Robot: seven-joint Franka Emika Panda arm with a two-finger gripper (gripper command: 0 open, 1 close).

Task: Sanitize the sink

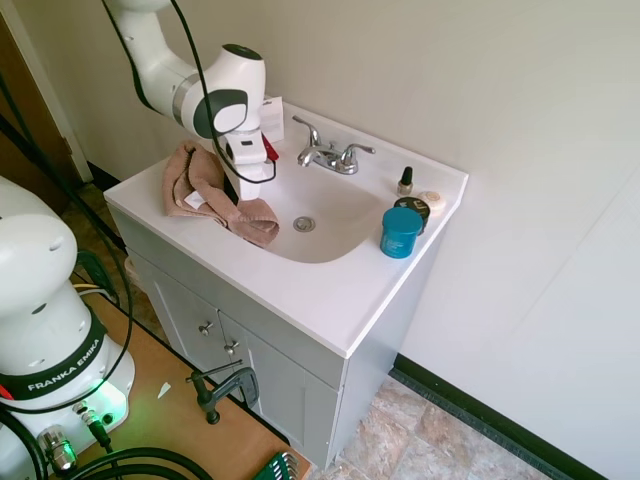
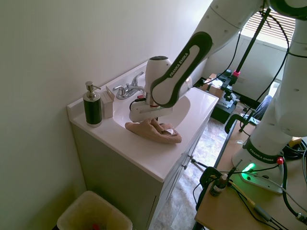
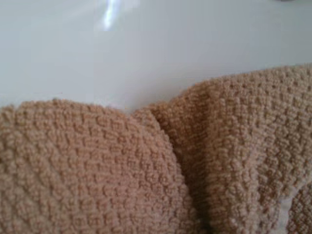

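Observation:
The sink (image 1: 335, 295) is a glossy white vanity top with an oval basin, a round chrome drain (image 1: 304, 224) and a chrome two-handle faucet (image 1: 330, 155). A tan terry towel (image 1: 205, 185) lies bunched on the basin's left rim and hangs partly into the bowl. My gripper (image 1: 237, 195) points down into the towel and looks shut on a fold of it. From the other side, the gripper (image 2: 154, 119) stands over the towel (image 2: 153, 132) on the sink (image 2: 139, 155), beside the faucet (image 2: 127, 88). The wrist view is filled by towel (image 3: 97, 170) against white sink surface (image 3: 146, 48).
A teal jar (image 1: 401, 232), a dark tin (image 1: 412, 207), a small bottle (image 1: 405, 181) and a white disc (image 1: 432, 198) stand on the right rim. A soap dispenser (image 2: 91, 106) and white box (image 2: 107, 103) sit at the back corner. A bin (image 2: 93, 213) stands on the floor.

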